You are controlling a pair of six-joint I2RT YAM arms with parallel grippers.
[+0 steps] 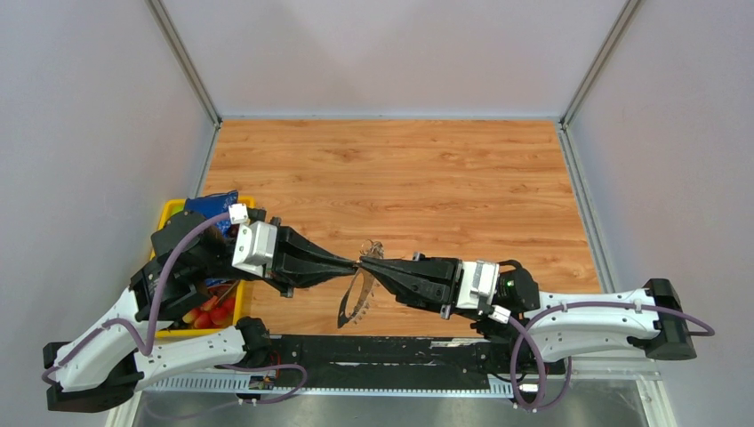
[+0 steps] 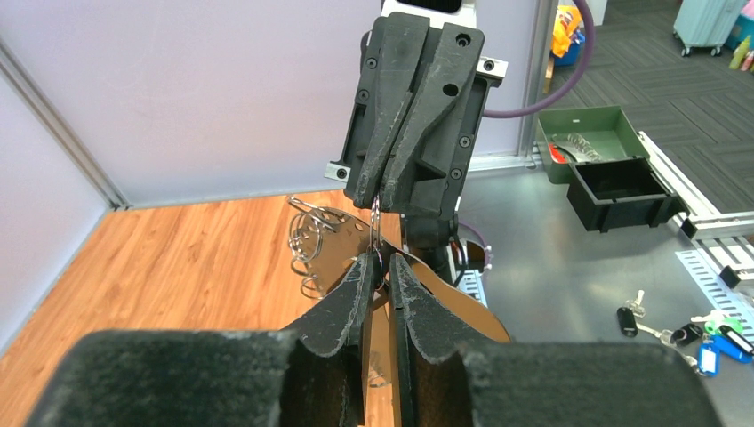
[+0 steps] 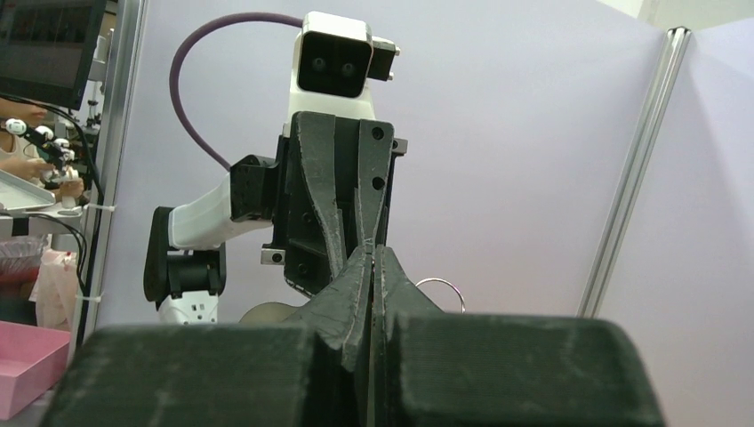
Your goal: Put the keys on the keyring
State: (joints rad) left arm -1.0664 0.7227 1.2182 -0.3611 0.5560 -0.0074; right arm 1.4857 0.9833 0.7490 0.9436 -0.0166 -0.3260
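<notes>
My left gripper [image 1: 356, 263] and right gripper [image 1: 367, 265] meet tip to tip above the middle of the wooden table [image 1: 400, 169]. Both are shut on a thin metal wire that runs between their tips. The keyring [image 1: 354, 302] hangs below that spot as a narrow dark hoop with a jagged rim. In the left wrist view my left gripper [image 2: 381, 260] pinches the wire, the right gripper [image 2: 380, 199] faces it from above, and a brown oval shape [image 2: 471, 298] hangs behind. A cluster of small silver rings [image 2: 311, 236] dangles to the left. Several keys [image 2: 628, 318] with black and blue heads lie on the grey metal surface.
A yellow bin [image 1: 169, 213] with red items stands at the table's left edge under my left arm. A green tray [image 2: 587, 142] and a black box [image 2: 622, 191] sit beyond the table. Walls close the table on three sides.
</notes>
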